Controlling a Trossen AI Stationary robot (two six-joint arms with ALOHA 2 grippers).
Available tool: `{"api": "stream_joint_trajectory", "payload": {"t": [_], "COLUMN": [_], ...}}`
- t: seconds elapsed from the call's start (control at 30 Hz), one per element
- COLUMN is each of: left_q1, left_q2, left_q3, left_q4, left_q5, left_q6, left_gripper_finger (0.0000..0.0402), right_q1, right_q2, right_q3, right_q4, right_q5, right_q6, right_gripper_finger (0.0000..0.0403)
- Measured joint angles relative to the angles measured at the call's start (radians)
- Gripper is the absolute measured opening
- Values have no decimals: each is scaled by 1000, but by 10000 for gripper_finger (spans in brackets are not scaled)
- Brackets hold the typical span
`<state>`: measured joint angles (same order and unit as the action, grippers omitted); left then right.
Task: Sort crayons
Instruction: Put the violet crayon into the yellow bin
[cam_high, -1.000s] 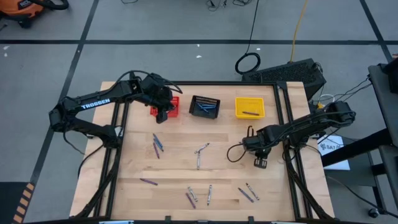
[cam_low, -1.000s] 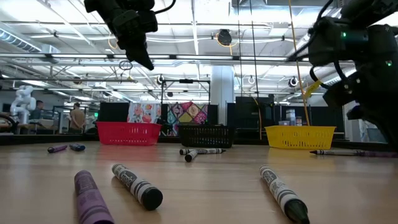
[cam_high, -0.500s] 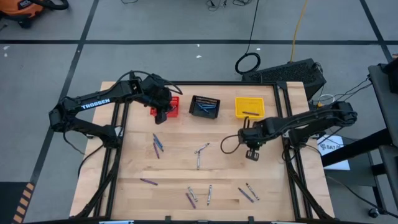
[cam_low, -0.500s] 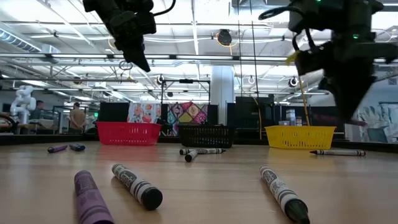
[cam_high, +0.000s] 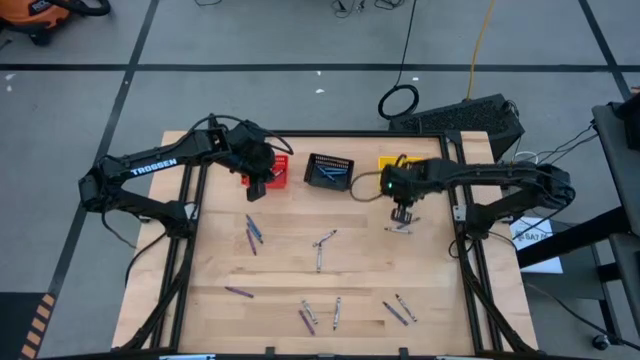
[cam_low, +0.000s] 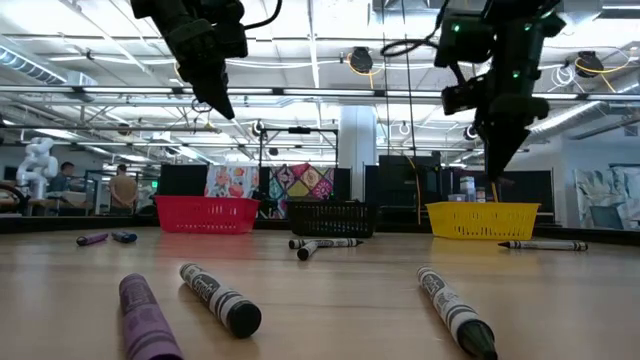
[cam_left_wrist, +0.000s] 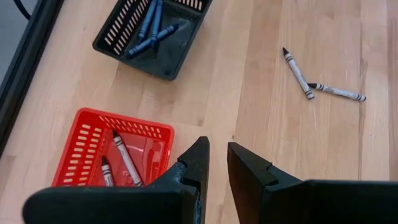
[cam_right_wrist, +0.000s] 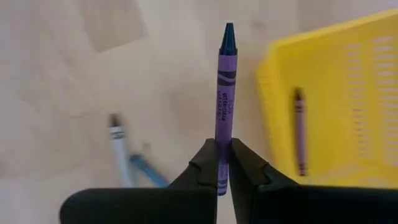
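Note:
My right gripper (cam_high: 400, 208) hangs beside the near edge of the yellow basket (cam_right_wrist: 348, 87), shut on a purple crayon (cam_right_wrist: 225, 81). One purple crayon (cam_right_wrist: 300, 130) lies in that basket. My left gripper (cam_left_wrist: 217, 158) hovers over the near edge of the red basket (cam_left_wrist: 81, 143), open with nothing between its fingers. Two grey crayons (cam_left_wrist: 124, 158) lie in the red basket, and blue ones (cam_left_wrist: 149, 28) in the black basket (cam_high: 330, 171). Several loose crayons lie flat on the table (cam_high: 252, 232), (cam_high: 322, 245), (cam_high: 320, 315). My right gripper pinches the purple crayon between its two fingers at the crayon's blunt-end part (cam_right_wrist: 222, 155). The fingers point steeply down and lie across the crayon. Its pointed tip (cam_right_wrist: 228, 31) sticks out to one side of the fingers, and it is lifted clear of the table.
A grey crayon (cam_right_wrist: 118, 146) and a blue one (cam_right_wrist: 146, 171) lie on the wood below my right gripper. More crayons lie near the front edge (cam_high: 400, 308), (cam_high: 238, 292). A black frame rail (cam_high: 455, 200) runs along the table's right side.
My right gripper, shut on the purple crayon, has risen and swung from near the table's right side toward the far edge and the yellow basket, tipping more steeply down.

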<state>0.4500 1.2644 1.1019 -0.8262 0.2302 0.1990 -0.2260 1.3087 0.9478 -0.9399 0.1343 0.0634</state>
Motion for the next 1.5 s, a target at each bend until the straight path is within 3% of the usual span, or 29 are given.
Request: {"api": "stream_joint_trajectory", "payload": {"t": [0.27, 0.43, 0.7, 1.5], "left_q1": [0, 0, 0, 1], "left_q2": [0, 0, 0, 0], "left_q3": [0, 0, 0, 0], "left_q4": [0, -6, -6, -5], "left_q5": [0, 0, 0, 0], "left_q6": [17, 17, 16, -18], "left_gripper_finger": [61, 61, 61, 61], "right_q1": [-193, -294, -409, -443], "right_q2": [0, 0, 0, 47], "right_q3": [1, 1, 1, 1], "right_q4": [10, 44, 124, 126], "right_q5": [3, 75, 17, -57], "right_q6": [-197, -315, -410, -421], "right_gripper_finger": [0, 0, 0, 12]}}
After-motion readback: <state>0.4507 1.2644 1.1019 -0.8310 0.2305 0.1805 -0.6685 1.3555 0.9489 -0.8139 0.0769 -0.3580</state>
